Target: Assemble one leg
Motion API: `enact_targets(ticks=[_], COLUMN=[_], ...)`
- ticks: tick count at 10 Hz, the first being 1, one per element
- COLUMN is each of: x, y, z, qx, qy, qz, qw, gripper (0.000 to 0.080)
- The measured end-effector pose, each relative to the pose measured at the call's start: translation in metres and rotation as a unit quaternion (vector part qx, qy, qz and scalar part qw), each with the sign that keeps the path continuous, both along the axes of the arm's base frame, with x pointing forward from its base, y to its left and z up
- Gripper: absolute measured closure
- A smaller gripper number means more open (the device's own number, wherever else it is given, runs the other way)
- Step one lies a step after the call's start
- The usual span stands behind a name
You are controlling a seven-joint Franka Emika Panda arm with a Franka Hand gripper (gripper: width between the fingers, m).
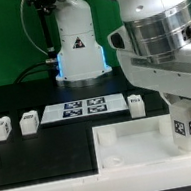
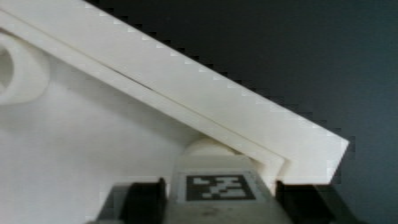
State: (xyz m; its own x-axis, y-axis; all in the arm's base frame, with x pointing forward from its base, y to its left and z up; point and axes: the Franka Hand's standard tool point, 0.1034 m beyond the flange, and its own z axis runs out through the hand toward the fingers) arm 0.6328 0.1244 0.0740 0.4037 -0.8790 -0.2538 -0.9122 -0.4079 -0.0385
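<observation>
two dark fingers (image 2: 128, 204) of the gripper (image 1: 187, 136) pinch a tagged white leg (image 1: 184, 125) upright between them, just beside the white panel's (image 1: 127, 144) raised rim. beyond the fingers, three loose legs (image 1: 28, 122) flank the marker board (image 1: 84, 108).

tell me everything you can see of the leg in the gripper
The leg is a small, stubby white peg, plastic by its look, with black-and-white square tags on at least two faces. It stands upright, clamped in the gripper, beside the raised rim of the white tabletop. Whether its base touches that cannot be told.
</observation>
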Motion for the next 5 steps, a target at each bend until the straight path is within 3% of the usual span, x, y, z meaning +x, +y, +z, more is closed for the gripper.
enact_targets(ticks=[1, 3, 5], x=[0.0002, 0.0011, 0.0008], y=[0.0034, 0.0085, 0.0092], z=[-0.0009, -0.0015, -0.0016], qx=[-0.007, 0.0, 0.001], qy=[0.001, 0.007, -0.001], qz=[-0.067, -0.161, -0.128], qw=[0.998, 0.987, 0.992], gripper=[0.0502, 0.0502, 0.0502])
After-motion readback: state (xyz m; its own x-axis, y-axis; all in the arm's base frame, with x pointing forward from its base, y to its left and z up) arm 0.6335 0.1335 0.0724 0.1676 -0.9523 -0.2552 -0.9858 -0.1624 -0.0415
